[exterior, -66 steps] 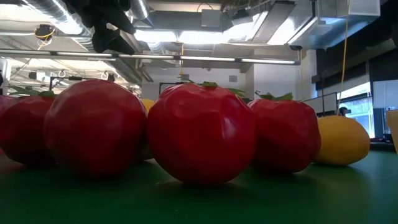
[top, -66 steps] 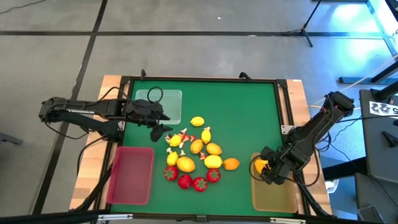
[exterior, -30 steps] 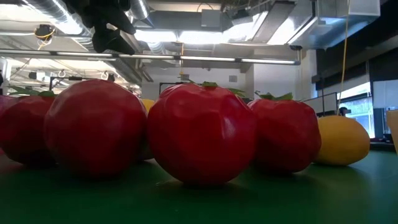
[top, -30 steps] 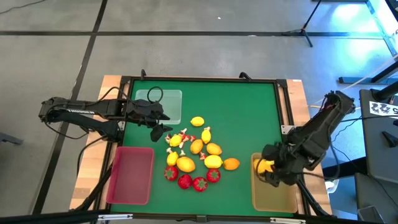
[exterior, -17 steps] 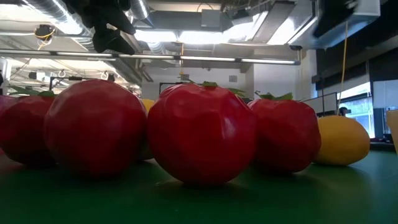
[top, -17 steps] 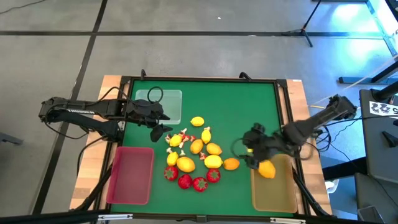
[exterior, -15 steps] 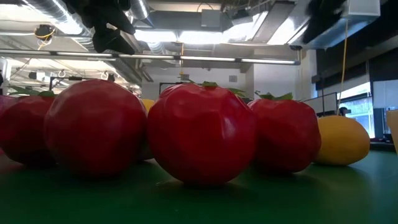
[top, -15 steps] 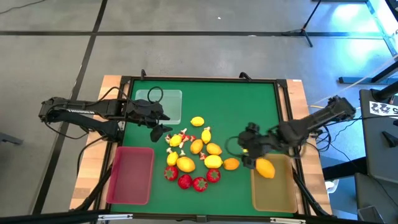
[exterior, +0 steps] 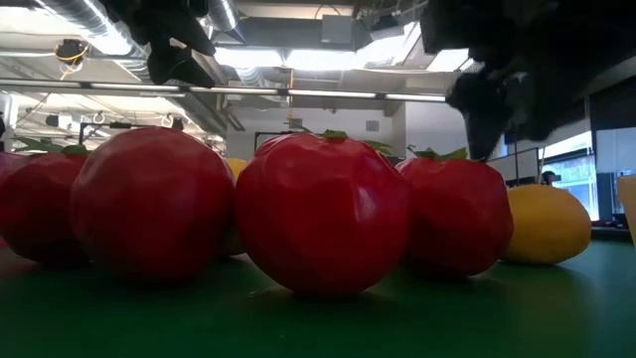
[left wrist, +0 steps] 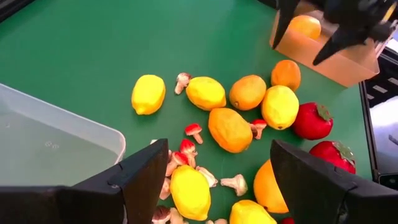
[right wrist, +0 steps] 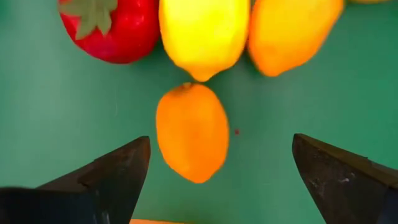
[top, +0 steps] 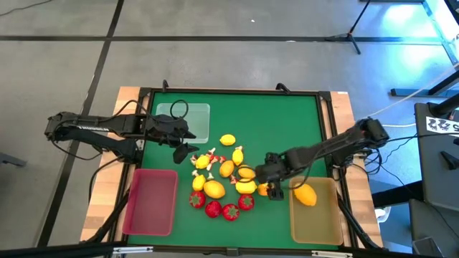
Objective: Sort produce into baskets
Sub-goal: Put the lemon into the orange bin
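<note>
The right gripper (top: 271, 183) is positioned directly above the orange fruit (top: 266, 189) at the right edge of the produce pile on the green table (top: 287, 129). In the right wrist view its two fingers (right wrist: 106, 177) stand wide apart, one on either side of the orange fruit (right wrist: 191, 130), with clear green surface between each finger and the fruit; nothing is held and no contact is visible. Just beyond the fruit in that view lie a tomato (right wrist: 112, 25) and a yellow lemon (right wrist: 202, 34). The left gripper (top: 183, 152) waits over the table between the clear tray (top: 197, 118) and the pile, its fingers (left wrist: 143, 180) likewise spread and empty, with lemons and small red-and-white mushroom pieces (left wrist: 193, 132) below it. The tan tray (top: 315, 222) sits at the near right corner of the table and contains one orange fruit (top: 305, 194) at its far end. The red tray (top: 150, 202) sits at the near left corner. Four tomatoes (top: 229, 211) line the near edge of the pile; in the low view they fill the foreground.
</note>
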### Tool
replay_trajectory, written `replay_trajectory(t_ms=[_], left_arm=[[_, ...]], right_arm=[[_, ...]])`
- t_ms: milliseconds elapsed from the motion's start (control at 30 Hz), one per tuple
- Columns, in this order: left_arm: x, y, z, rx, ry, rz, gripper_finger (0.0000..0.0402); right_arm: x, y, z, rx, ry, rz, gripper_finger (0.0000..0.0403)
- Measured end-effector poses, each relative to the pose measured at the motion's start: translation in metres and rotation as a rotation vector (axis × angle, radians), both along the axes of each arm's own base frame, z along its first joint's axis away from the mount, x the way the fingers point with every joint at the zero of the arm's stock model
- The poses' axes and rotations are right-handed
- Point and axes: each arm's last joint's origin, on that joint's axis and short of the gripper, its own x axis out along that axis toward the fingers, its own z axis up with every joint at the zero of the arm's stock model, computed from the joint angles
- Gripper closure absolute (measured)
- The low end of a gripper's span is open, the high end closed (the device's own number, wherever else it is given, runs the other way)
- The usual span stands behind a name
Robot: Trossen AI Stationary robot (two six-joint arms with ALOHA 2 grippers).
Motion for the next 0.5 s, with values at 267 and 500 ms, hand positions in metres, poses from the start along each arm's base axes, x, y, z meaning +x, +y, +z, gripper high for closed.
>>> replay_trajectory(t_ms=[267,500], left_arm=[[0.000,0.000,0.000,-0.014,0.000,0.011,0.0123],[-0.002,0.000,-0.002,-0.020,0.023,0.015,0.0123]], right_arm=[[0.013,0.012,-0.016,0.075,-0.013,0.021,0.0017],[0.004,0.018,-0.027,0.034,0.015,0.028,0.0017]])
